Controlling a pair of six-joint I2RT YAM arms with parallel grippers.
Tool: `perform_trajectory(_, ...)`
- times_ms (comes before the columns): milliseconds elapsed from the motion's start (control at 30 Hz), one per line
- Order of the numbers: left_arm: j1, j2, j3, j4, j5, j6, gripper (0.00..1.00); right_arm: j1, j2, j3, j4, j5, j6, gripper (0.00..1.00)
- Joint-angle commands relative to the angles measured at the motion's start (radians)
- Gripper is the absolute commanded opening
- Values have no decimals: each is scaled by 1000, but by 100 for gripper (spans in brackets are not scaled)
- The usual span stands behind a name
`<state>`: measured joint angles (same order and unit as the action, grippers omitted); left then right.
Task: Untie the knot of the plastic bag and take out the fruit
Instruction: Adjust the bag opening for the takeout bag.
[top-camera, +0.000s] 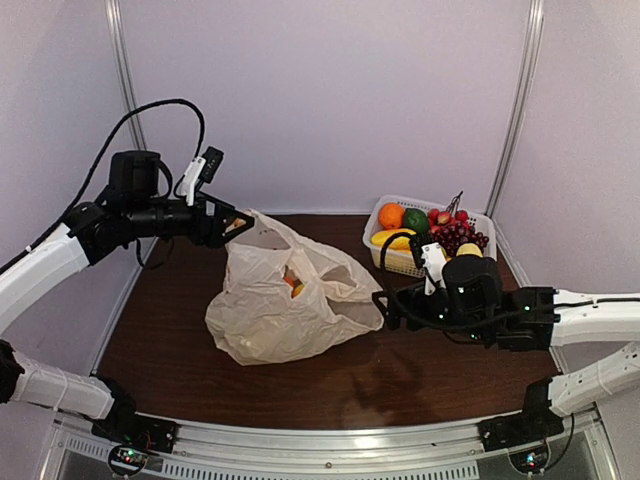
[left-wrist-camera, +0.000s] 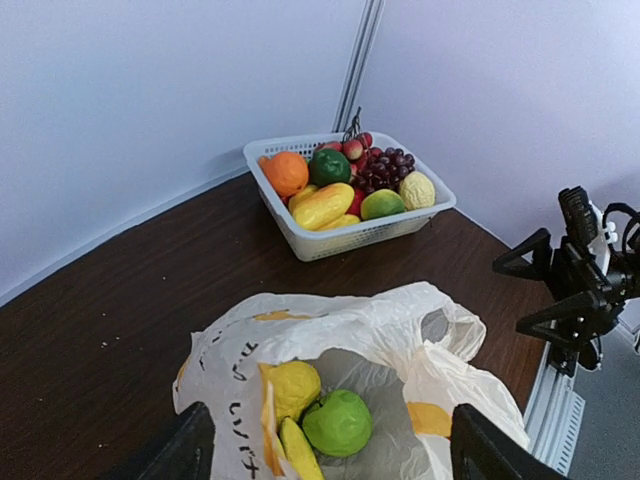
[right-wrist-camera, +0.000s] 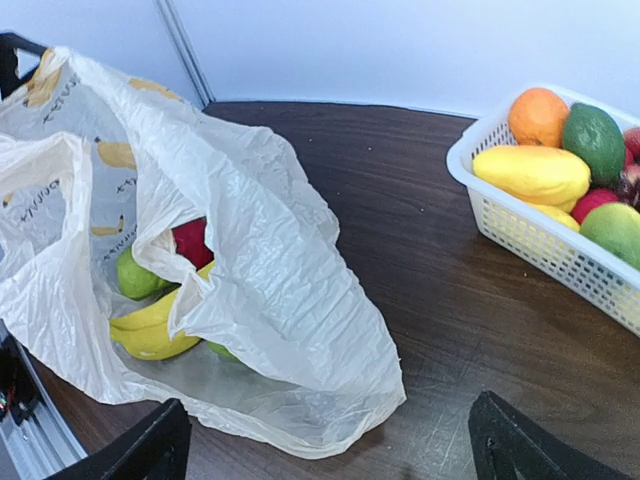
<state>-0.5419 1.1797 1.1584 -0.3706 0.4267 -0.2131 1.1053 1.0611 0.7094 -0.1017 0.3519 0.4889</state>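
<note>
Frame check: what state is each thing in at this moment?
plastic bag, untied, mouth open, slumped
fruit, inside the bag, not yet taken out
basket, upright, filled with other produce
left gripper, open, empty
right gripper, open, empty

A dark brown wood-grain table is filling the lower half of the top view. Plain pale lilac wall panels are enclosing it at the back and on both sides. A slim silver metal post is rising at the left panel joint, and a second silver post is rising at the right one. A ribbed silver aluminium rail is running along the near table edge. Diffuse light is leaving a faint sheen on the tabletop.
</note>
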Motion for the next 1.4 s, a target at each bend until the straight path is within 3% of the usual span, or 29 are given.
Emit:
perform_trajectory(0,-87,-46,75,-76,-137,41,83,-15,91,97,-107,-95,-197,100)
perform_trajectory(267,-353,39,176,-221,-296,107,84,-24,206,185,-74,-145,-276,100)
perform_trajectory(333,-397,61,176,-222,-301,128,90,-43,222,187,-45,-151,-250,100)
perform_trajectory(533,-443,156,217,-295,-406,155,91,-96,261,182,51,-197,-201,100)
perform_trajectory(633,-453,173,217,-301,-548,153,91,-117,290,197,62,-198,-196,100)
perform_trajectory(733,-461,175,208,-302,-556,153,88,-143,328,217,59,-197,-185,98)
perform_trajectory(800,-465,174,194,-304,-556,148,80,-158,345,225,72,-204,-179,91)
perform_trajectory(900,-465,168,166,-315,-555,135,61,-176,364,239,93,-218,-174,74)
perform_trajectory(1133,-466,130,68,-356,-558,99,22,-226,391,296,85,-198,-91,13)
perform_trajectory(1233,-465,98,14,-363,-533,83,11,-263,382,293,88,-183,-40,0)
perform_trajectory(1367,-466,42,-44,-363,-429,116,4,-325,364,268,96,-174,32,0)
